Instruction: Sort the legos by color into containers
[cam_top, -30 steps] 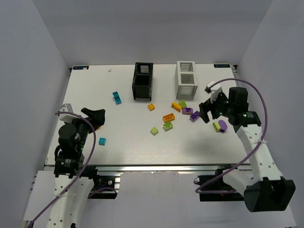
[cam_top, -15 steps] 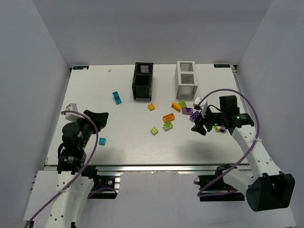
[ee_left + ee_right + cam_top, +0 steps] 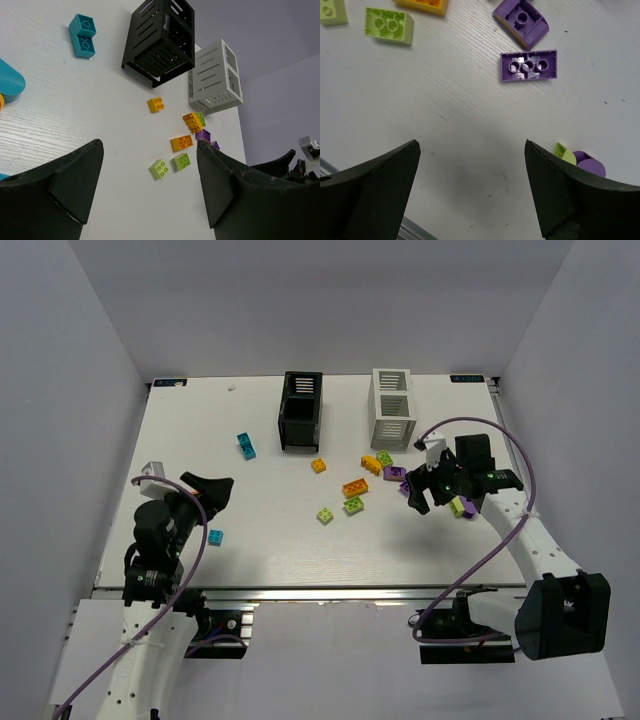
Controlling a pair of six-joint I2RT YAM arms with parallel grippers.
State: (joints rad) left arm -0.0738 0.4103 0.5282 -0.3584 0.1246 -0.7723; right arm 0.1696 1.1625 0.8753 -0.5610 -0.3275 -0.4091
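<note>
The legos lie loose on the white table (image 3: 260,540). A cluster sits right of centre: orange (image 3: 355,487), lime (image 3: 353,505), pale lime (image 3: 325,516), orange (image 3: 371,464) and purple (image 3: 395,474). A cyan pair (image 3: 246,446) and a single cyan brick (image 3: 215,537) lie at the left. The black box (image 3: 300,410) and the white box (image 3: 392,408) stand at the back. My right gripper (image 3: 420,495) is open and empty, low over bare table (image 3: 471,145), just short of an upturned purple brick (image 3: 528,65). My left gripper (image 3: 205,490) is open and empty (image 3: 150,145).
A lime and a purple rounded piece (image 3: 580,160) lie close to my right fingers. A curved purple brick (image 3: 521,21) and a lime brick (image 3: 388,24) lie beyond. A small orange brick (image 3: 318,466) lies near the black box. A cyan rounded piece (image 3: 7,82) lies left of my left gripper.
My right gripper has swung left and down toward the purple bricks at the cluster's right edge. My left gripper has shifted slightly right. No brick has moved.
</note>
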